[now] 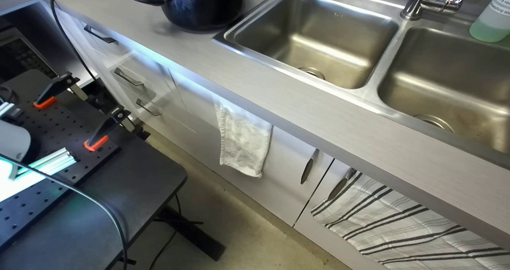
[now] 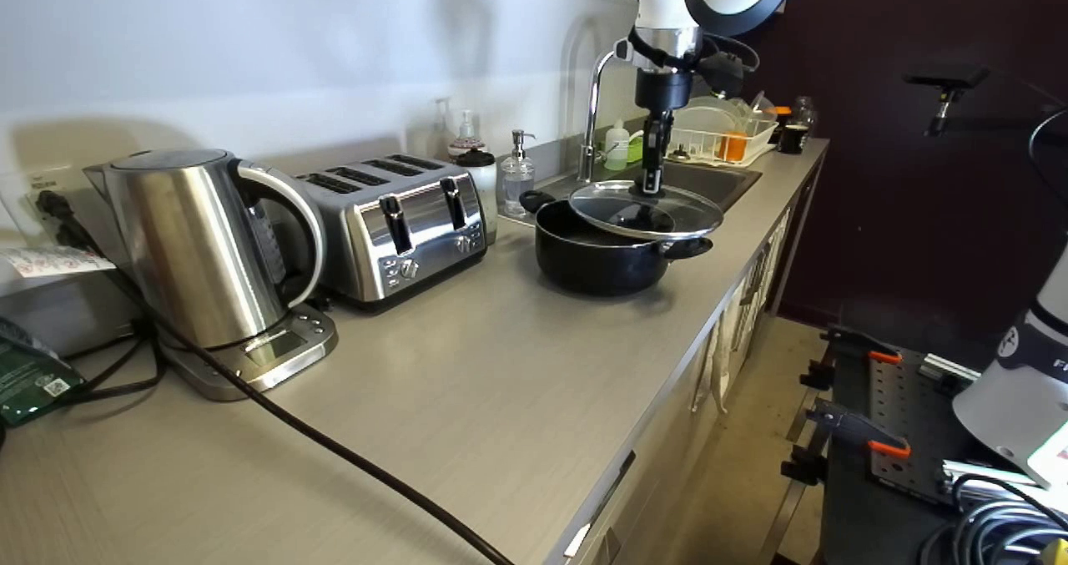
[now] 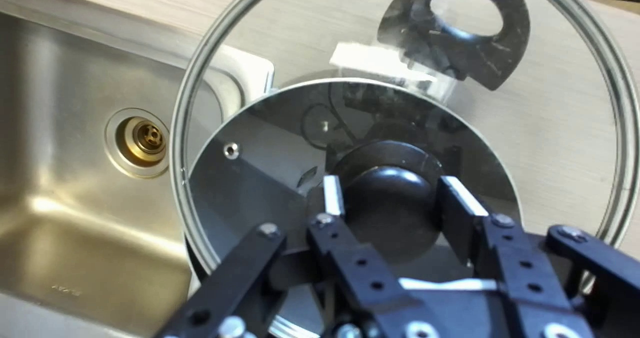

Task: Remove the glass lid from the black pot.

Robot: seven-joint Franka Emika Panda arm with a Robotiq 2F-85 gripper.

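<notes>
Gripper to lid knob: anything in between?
Nothing visible. In the wrist view the fingers flank the knob of the glass lid, seemingly gripping it, with no other object between. The black pot is below the lid, so not in that gap.

A steel kettle [image 2: 196,252] stands upright on its base [image 2: 288,358] on the grey counter [image 2: 417,381], with a four-slot toaster [image 2: 400,227] just beside it and a black cable [image 2: 359,462] passing in front. Farther along are a clear soap dispenser [image 2: 517,179], a curved tap [image 2: 593,114] and a white dish rack [image 2: 705,149]. In an exterior view, a bottle of green liquid [image 1: 493,20] stands by the double sink [image 1: 384,58], while a white towel [image 1: 245,142] and a striped towel [image 1: 402,222] hang against the cupboard fronts [image 1: 285,178].
</notes>
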